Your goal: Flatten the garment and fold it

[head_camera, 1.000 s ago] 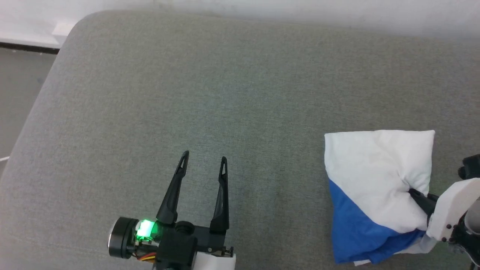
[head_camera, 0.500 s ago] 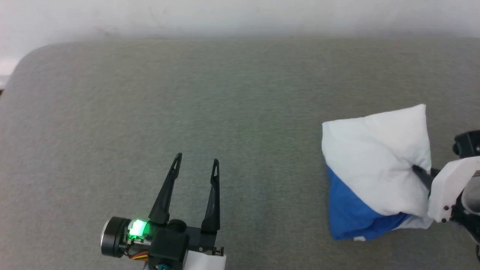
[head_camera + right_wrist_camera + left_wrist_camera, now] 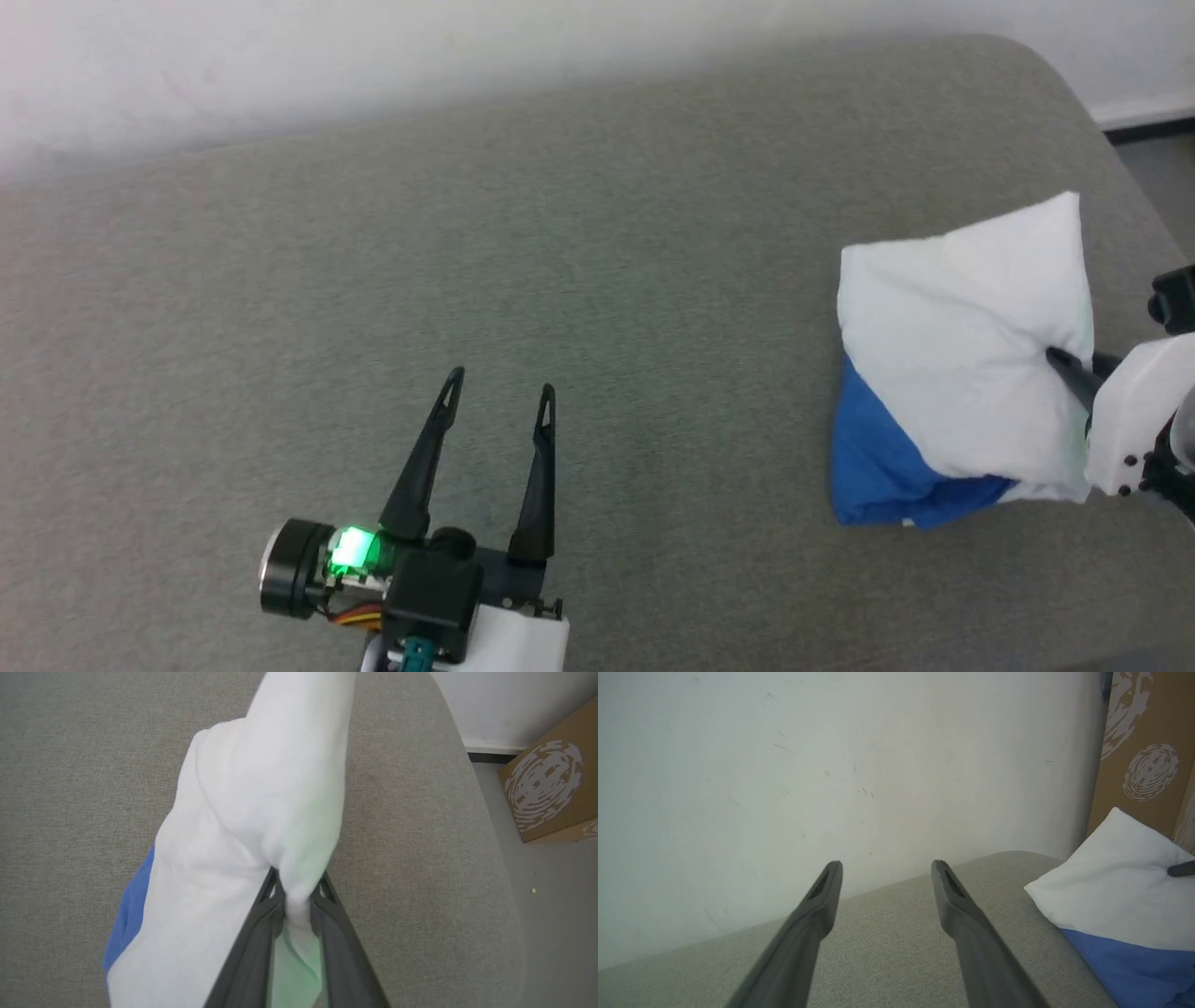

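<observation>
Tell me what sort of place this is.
Probably a plain indoor room: a grey upholstered surface, like a sofa or bed, against a bare white wall, with a printed cardboard box on the floor beside it.

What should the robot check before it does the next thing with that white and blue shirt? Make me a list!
1. Right gripper has a firm pinch on the garment: ok, its fingers are closed on a fold of white cloth.
2. Left gripper is free to help: ok, it is open and holds nothing.
3. Garment is flat: not ok, it is a folded packet, white on top and blue underneath.
4. Room to spread it: ok, the grey cushion is bare in front of the left gripper.
5. Where the sleeves and collar are: cannot tell, the folds hide them.
</observation>
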### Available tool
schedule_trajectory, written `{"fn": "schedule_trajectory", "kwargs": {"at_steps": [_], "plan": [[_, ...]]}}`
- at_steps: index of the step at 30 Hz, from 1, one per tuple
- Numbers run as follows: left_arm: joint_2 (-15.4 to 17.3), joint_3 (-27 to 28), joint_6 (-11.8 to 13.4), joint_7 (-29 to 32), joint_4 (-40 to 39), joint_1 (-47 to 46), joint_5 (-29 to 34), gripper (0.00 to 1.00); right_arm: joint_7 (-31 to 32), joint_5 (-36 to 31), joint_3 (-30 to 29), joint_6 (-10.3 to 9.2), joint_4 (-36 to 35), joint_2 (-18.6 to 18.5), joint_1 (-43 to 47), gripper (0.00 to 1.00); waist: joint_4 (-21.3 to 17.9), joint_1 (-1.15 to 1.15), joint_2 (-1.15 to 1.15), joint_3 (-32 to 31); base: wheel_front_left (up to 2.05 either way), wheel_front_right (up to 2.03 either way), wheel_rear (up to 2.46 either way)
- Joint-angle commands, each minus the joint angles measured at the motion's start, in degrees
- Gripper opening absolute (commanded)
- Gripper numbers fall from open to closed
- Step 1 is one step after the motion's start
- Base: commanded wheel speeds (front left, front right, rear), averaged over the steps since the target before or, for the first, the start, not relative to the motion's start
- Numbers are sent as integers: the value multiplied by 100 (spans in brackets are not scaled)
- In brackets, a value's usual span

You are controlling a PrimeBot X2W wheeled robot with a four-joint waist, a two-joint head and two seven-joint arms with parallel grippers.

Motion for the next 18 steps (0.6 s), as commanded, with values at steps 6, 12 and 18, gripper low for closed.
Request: {"fn": "schedule_trajectory", "kwargs": {"at_steps": [6, 12, 18], "plan": [[-3, -59, -30, -26, 105, -350, 166, 100, -374, 355, 248, -12, 37, -352, -463, 0, -356, 0, 0, 529, 0, 0, 0], [-13, -159, -17, 63, 114, -692, 426, 100, -777, 738, 635, -12, 291, -1088, -865, 0, -273, 0, 0, 1075, 0, 0, 0], [-7, -252, 32, 275, -90, -1072, 811, 100, -1301, 1293, 1213, -12, 479, -2031, -1242, 0, -118, 0, 0, 1679, 0, 0, 0]]}}
